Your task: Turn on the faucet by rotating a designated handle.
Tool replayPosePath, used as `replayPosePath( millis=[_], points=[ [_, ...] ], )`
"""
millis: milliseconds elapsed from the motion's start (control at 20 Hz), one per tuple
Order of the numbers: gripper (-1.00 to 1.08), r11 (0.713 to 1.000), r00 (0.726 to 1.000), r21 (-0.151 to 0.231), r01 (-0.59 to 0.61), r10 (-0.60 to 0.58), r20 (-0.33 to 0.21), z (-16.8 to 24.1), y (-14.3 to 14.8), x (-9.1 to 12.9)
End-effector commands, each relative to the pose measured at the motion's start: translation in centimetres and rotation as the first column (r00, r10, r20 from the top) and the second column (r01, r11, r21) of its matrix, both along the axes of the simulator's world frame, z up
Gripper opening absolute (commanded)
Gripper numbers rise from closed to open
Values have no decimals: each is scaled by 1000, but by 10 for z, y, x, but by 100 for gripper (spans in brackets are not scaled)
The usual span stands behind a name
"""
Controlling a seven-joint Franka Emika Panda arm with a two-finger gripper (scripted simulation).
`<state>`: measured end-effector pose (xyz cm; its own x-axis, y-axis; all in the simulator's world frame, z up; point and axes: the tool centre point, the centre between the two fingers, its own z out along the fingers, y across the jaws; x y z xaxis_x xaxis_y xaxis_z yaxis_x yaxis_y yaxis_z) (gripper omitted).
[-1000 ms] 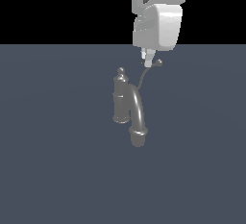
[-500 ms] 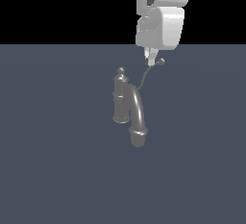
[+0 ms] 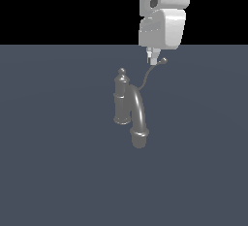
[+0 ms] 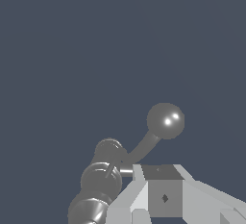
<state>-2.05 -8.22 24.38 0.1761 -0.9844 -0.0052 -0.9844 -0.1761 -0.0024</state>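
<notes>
The grey faucet [image 3: 123, 99] stands on the dark floor, with an upright post and knob finial, and its thick arched spout [image 3: 138, 116] comes toward the camera. The thin curved handle [image 3: 147, 74] rises from the post to a small ball [image 3: 163, 60] at its tip. My gripper [image 3: 153, 57] hangs from above with its jaws shut, empty, close beside the handle just short of the ball, on the exterior view's left of it. In the wrist view the shut gripper [image 4: 158, 171] sits next to the ball [image 4: 166, 120], with the post [image 4: 98, 184] beyond.
A flat dark blue-grey floor [image 3: 58, 171] spreads all around the faucet. The white arm body [image 3: 162, 26] stands above and behind the handle tip.
My gripper has shifted slightly up and toward the exterior view's right. The handle's ball has moved a little the same way.
</notes>
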Motion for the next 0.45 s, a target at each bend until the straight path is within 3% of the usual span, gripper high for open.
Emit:
replayPosePath(
  millis=[0, 400],
  points=[
    [-100, 999, 999, -5, 34, -34, 0, -2, -23, 2],
    [-100, 999, 999, -5, 39, -39, -1, -2, -34, 14]
  ],
)
